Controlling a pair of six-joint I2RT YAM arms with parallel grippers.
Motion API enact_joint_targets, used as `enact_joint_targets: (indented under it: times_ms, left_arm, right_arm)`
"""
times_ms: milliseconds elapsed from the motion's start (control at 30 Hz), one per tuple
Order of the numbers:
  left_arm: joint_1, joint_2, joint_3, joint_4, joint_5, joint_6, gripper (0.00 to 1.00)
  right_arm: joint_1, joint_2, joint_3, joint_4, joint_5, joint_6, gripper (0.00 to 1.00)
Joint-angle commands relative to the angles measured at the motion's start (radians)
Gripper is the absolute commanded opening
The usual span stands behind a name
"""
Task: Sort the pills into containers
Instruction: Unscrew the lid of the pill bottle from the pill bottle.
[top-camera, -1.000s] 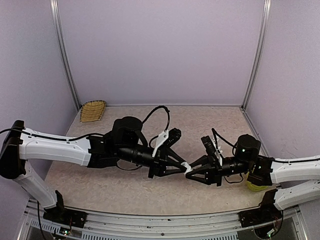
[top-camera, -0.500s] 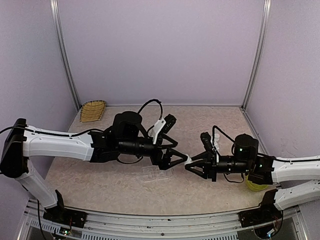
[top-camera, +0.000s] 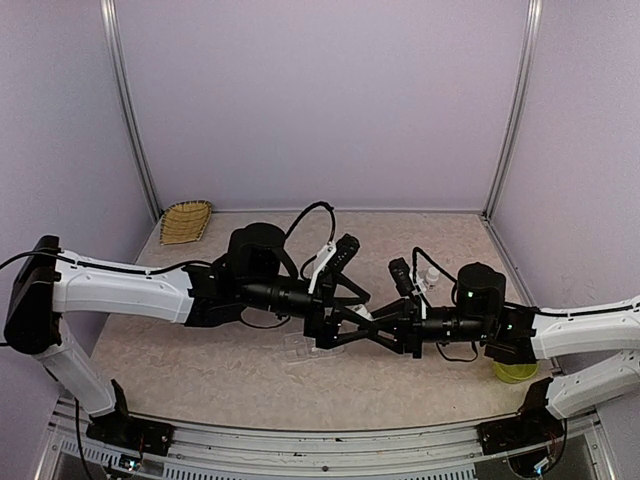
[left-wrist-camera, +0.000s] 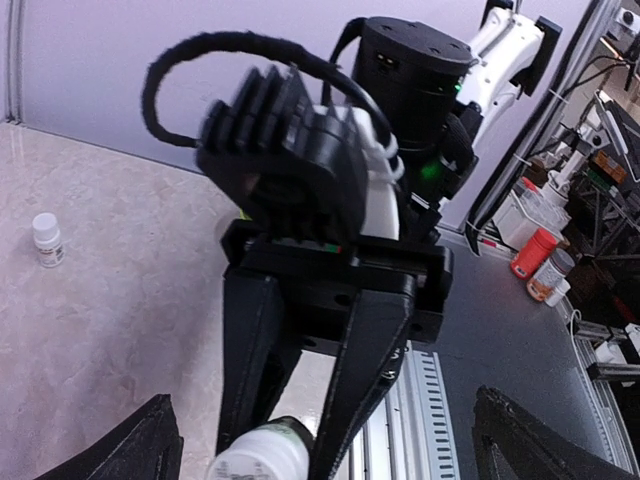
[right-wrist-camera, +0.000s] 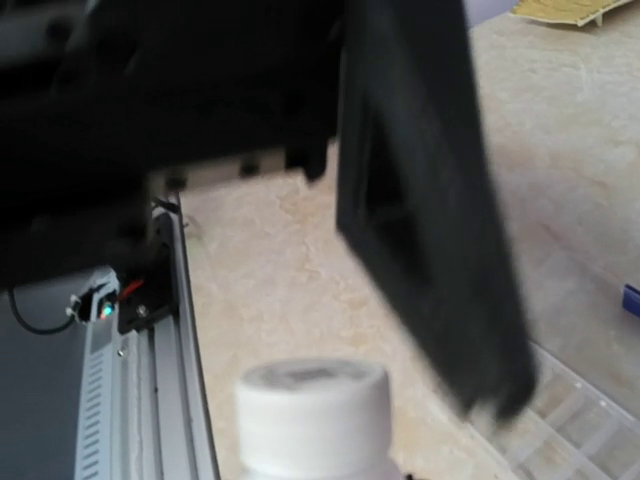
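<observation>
Holding a white bottle (right-wrist-camera: 315, 415) in narrow jaws, your right gripper (left-wrist-camera: 278, 445) faces the wide-open left gripper (top-camera: 370, 326) above the near-centre organizer box (top-camera: 300, 352). No pills visible. Likely step: opening the bottle; next, tip it over the box.

- The table (top-camera: 200, 372) has a pale beige, marbled top.
- A woven straw basket (top-camera: 186, 221) lies in the far left corner.
- A clear organizer box (top-camera: 296, 350) lies flat near the middle, towards the near edge, partly hidden from above.
- A small white bottle (top-camera: 432, 274) stands upright, right of the middle.
- A yellow-green bowl (top-camera: 515, 372) sits by the near right edge, partly hidden.
</observation>
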Motion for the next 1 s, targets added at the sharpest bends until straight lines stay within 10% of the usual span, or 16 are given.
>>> enact_joint_targets:
  times_ms: [0,967]
  left_arm:
    - [-0.017,0.020,0.012,0.041,0.079,0.029,0.99]
    - [-0.041,-0.045,-0.062,0.106,-0.013,0.076,0.99]
  right_arm:
    - [0.010,0.014,0.020,0.081,-0.019,0.040,0.24]
    - [0.010,0.037,-0.015,0.085,0.063,0.112,0.27]
